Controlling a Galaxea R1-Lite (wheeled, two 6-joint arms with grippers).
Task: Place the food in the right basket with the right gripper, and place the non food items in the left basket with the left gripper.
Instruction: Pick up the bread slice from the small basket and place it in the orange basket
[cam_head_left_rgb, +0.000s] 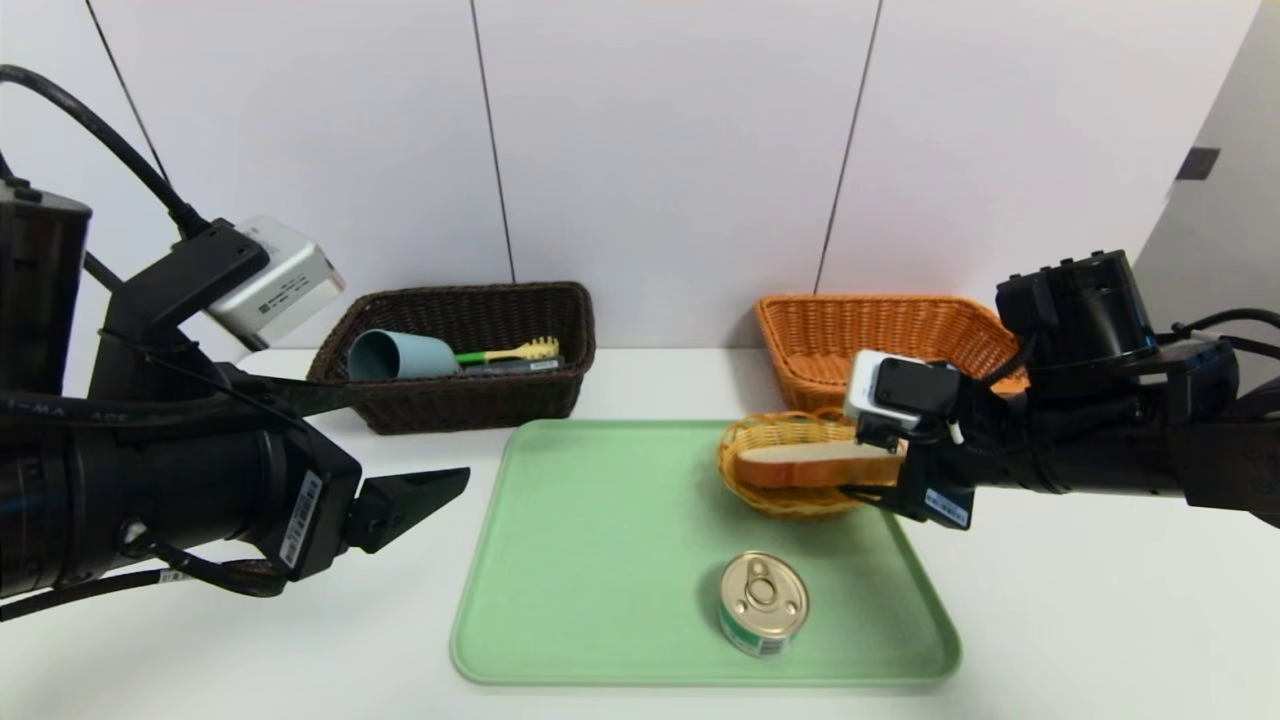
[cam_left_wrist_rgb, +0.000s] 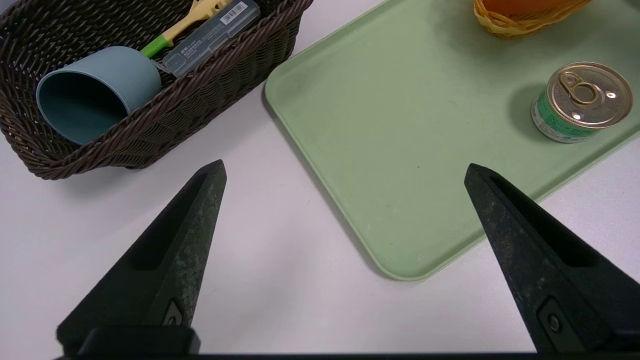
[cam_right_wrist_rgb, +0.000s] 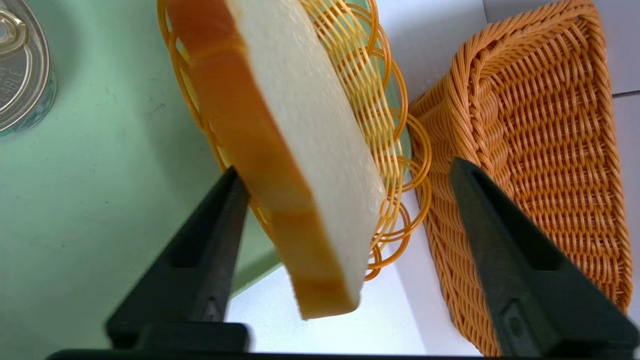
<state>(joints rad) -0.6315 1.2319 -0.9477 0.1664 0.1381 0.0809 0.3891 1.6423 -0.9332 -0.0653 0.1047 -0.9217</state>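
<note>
The right gripper (cam_right_wrist_rgb: 345, 180) straddles the bread slice (cam_right_wrist_rgb: 285, 150) lying on the small wire basket (cam_head_left_rgb: 790, 500) on the tray (cam_head_left_rgb: 600, 560), jaws apart, nothing gripped; close squarely across its faces, gently, then lift clear toward the orange basket (cam_head_left_rgb: 880, 335)

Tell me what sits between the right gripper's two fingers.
The bread slice, lying on the small yellow wire basket, sits between the right gripper's open fingers; one finger nearly touches its crust. The right wrist view shows this.

a pale green tray (cam_head_left_rgb: 600, 560) lies on the white worktop (cam_head_left_rgb: 1100, 620). a small yellow wire basket (cam_head_left_rgb: 770, 500) sits at the tray's far right corner. white wall panels (cam_head_left_rgb: 660, 150) stand behind.
</note>
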